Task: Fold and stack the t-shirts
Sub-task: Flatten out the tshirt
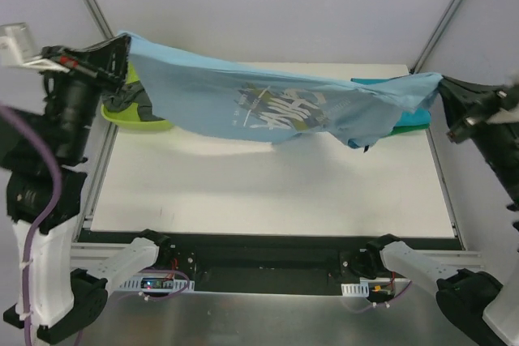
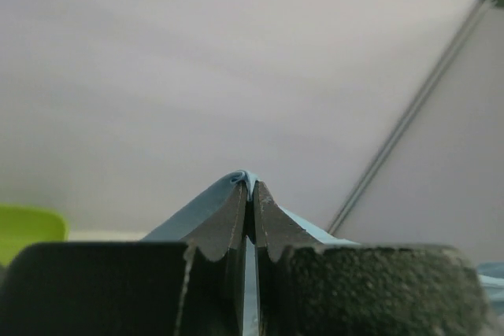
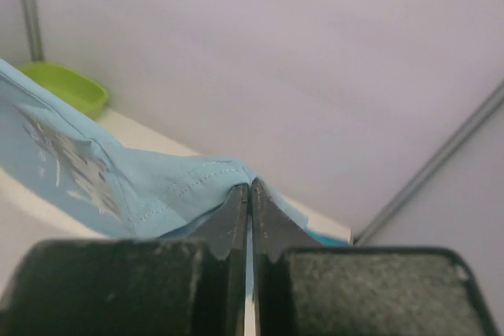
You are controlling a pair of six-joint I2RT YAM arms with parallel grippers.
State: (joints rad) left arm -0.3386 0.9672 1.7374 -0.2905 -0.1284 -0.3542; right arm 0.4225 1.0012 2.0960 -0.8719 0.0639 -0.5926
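Left end effector [image 2: 250,194] and right end effector [image 3: 250,191] clamp the stretched light blue t-shirt [image 1: 211,95], half hiding the tub [image 1: 130,120].

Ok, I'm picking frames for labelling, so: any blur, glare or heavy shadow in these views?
Top view: even light, no glare, a soft shadow on the table under the light blue t-shirt. Left wrist: left tool dark, its near body blurred. Right wrist: stitching by the right tool crisp, print softer.

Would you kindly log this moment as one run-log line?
left claw: shut on light blue t-shirt | right claw: shut on t-shirt | t-shirt spread above table
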